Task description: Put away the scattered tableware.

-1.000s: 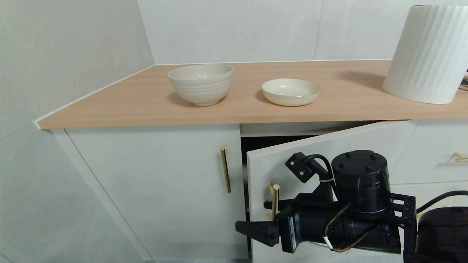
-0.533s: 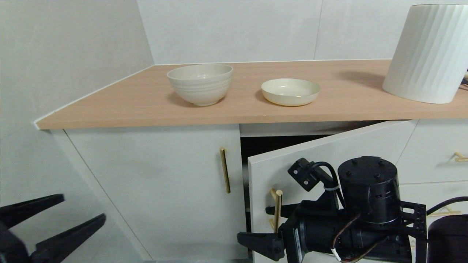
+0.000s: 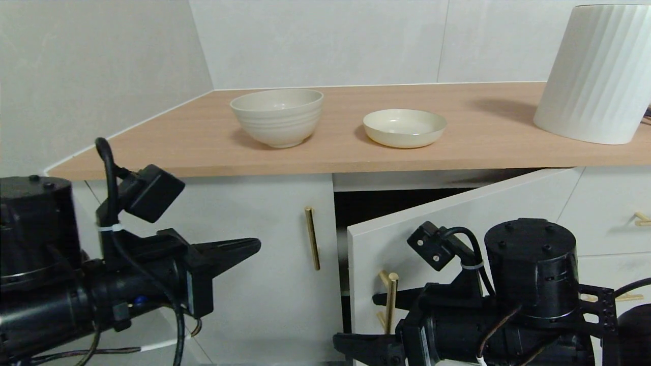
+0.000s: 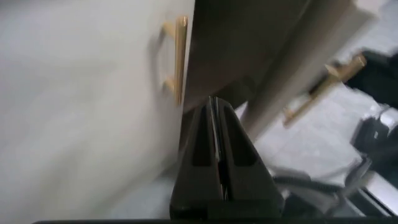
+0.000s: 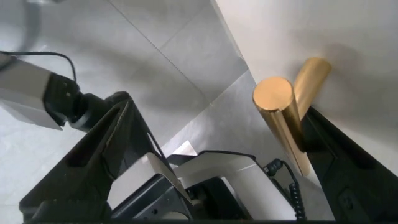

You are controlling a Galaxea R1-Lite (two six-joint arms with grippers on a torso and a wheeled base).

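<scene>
Brass handle [image 3: 390, 301] is sitting between the right gripper's [image 3: 356, 320] spread, unclamped fingers below the counter [image 3: 488, 134], its door [image 3: 457, 218] ajar: cupboard-opening seems under way. Left gripper [image 3: 239, 250], pinched closed and empty, is hovering below the counter; bowl [image 3: 277, 116] and dish [image 3: 404, 127] are waiting on top. Next, pulling the door wider.

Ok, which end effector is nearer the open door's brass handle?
Right. The right end effector straddles the brass handle, jaws open; the left end effector sits apart, before the closed door.
</scene>
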